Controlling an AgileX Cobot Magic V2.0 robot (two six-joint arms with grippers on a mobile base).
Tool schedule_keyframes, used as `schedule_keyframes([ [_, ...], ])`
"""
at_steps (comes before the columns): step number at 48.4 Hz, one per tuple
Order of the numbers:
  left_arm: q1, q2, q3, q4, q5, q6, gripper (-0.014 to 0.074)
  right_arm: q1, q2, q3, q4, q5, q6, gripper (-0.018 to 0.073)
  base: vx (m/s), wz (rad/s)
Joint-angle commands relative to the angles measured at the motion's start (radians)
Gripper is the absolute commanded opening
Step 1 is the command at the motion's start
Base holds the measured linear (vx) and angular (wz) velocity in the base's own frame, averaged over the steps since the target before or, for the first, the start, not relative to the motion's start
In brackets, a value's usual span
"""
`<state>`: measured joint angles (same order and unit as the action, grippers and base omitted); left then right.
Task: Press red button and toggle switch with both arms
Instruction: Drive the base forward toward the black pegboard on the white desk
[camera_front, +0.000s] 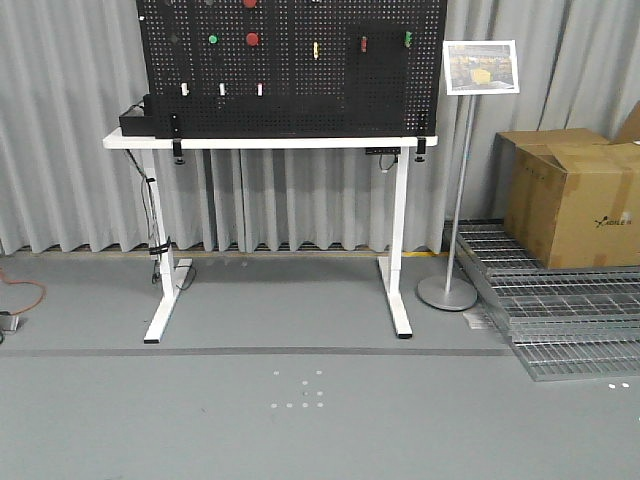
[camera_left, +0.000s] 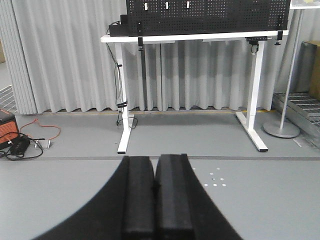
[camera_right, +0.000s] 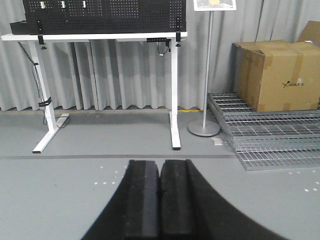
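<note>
Buttons and switches are mounted on a black pegboard (camera_front: 290, 70) that stands on a white worktop (camera_front: 270, 143) in the upper half of the front view. The red button (camera_front: 252, 40) is seen at upper left of centre, just right of a green button (camera_front: 212, 39). A second red disc (camera_front: 250, 3) is cut by the top edge directly above it, and at this range it cannot be settled with confidence which of the two is larger. The toggle switch (camera_front: 363, 43) is found further right, past a pale yellow switch (camera_front: 316, 48), as a small dark-red piece on the board.

At bottom centre of its wrist view the left hand (camera_left: 155, 200) is shown with its fingers pressed flat together and nothing held. The right hand (camera_right: 160, 200) is shown in the same way in its own view. Both are well apart from the board, with grey floor (camera_front: 300, 420) between.

Nothing here is to be gripped or lifted. The button is judged to be rigid, sprung plastic, best pushed square on the middle of its flat cap, since an off-centre touch may slide off. The switch is judged light and more delicate. It is best nudged at its lever with little force, though its throw direction cannot be read.
</note>
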<state>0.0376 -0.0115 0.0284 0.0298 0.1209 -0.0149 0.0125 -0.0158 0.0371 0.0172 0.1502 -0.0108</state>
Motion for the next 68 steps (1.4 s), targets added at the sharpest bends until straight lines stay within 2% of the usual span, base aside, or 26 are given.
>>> schedule_keyframes([
  [1, -0.009, -0.020, 0.026, -0.007, -0.080, -0.003, 0.0002, -0.007, -0.011, 0.004, -0.008, -0.083, -0.004, 0.0000, 0.00, 0.00],
  [48, -0.009, -0.015, 0.026, -0.007, -0.080, -0.003, 0.0002, -0.007, -0.011, 0.004, -0.008, -0.083, -0.004, 0.0000, 0.00, 0.00],
  [68, -0.009, -0.015, 0.026, -0.007, -0.080, -0.003, 0.0002, -0.007, -0.011, 0.004, -0.008, -0.083, -0.004, 0.0000, 0.15, 0.02],
])
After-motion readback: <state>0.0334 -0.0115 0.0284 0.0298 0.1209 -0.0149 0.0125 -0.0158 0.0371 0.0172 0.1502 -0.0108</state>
